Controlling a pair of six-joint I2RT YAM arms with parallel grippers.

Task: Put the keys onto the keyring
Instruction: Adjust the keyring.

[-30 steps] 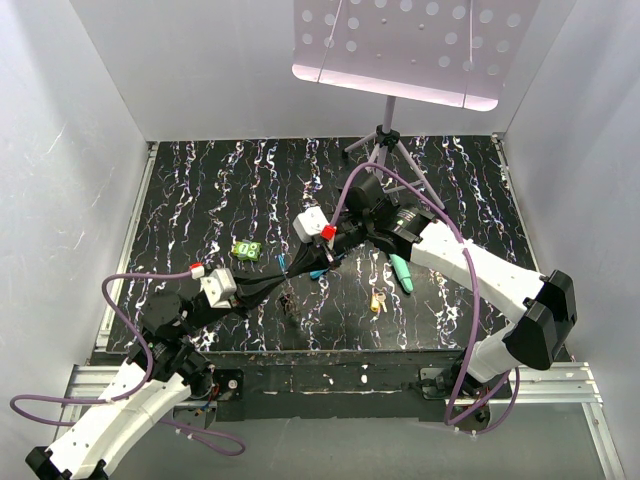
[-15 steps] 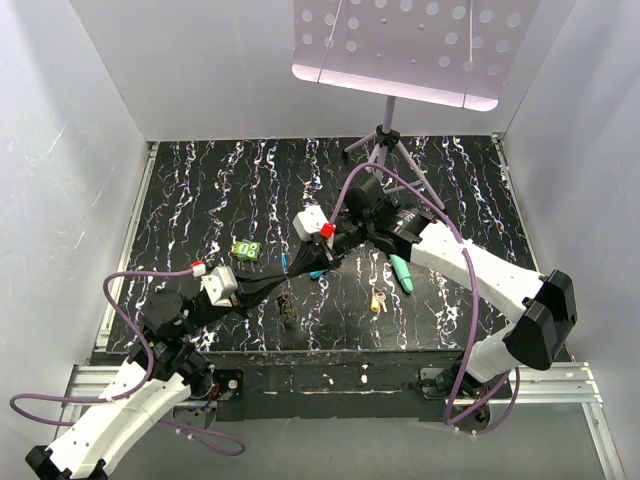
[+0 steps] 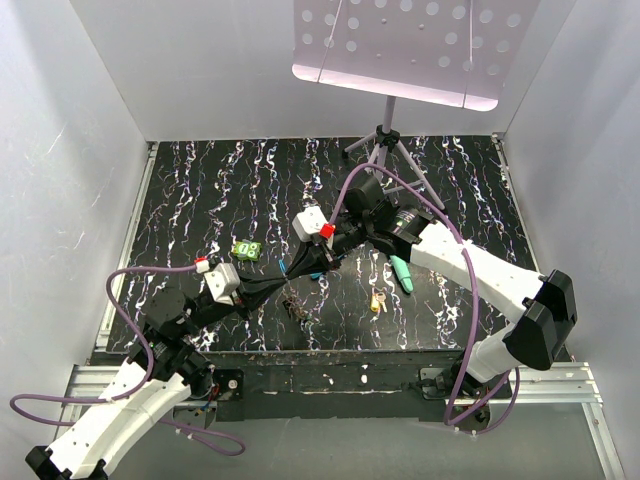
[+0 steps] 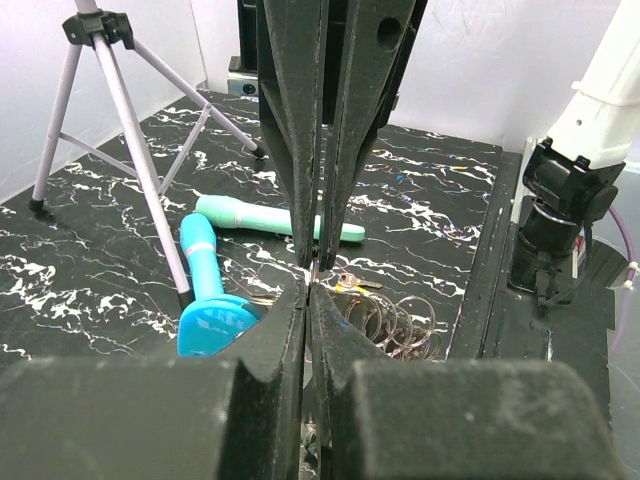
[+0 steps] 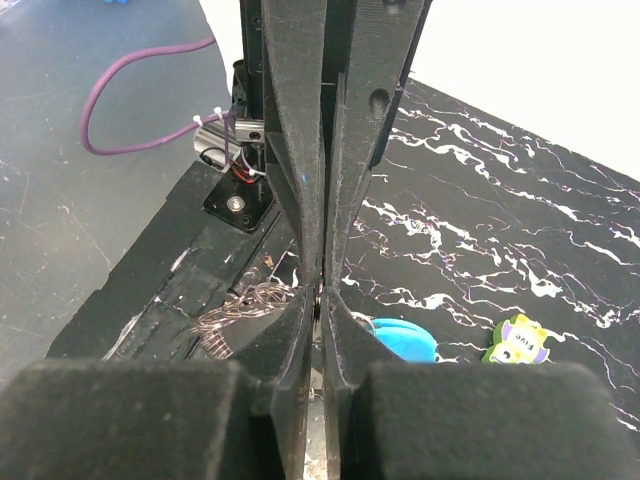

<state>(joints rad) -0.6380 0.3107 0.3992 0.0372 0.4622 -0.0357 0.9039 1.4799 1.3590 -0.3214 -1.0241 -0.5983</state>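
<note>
left wrist, grey keyring (image 4: 385, 322), loose overlapping wire loops

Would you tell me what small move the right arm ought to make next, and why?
Probably ease the right end effector straight back from the left end effector. The two meet tip to tip close to the keyring. The left looks shut on something thin, which I cannot identify, while the right looks fully shut at its tip. Backing off slowly should avoid dragging that thing along.
</note>
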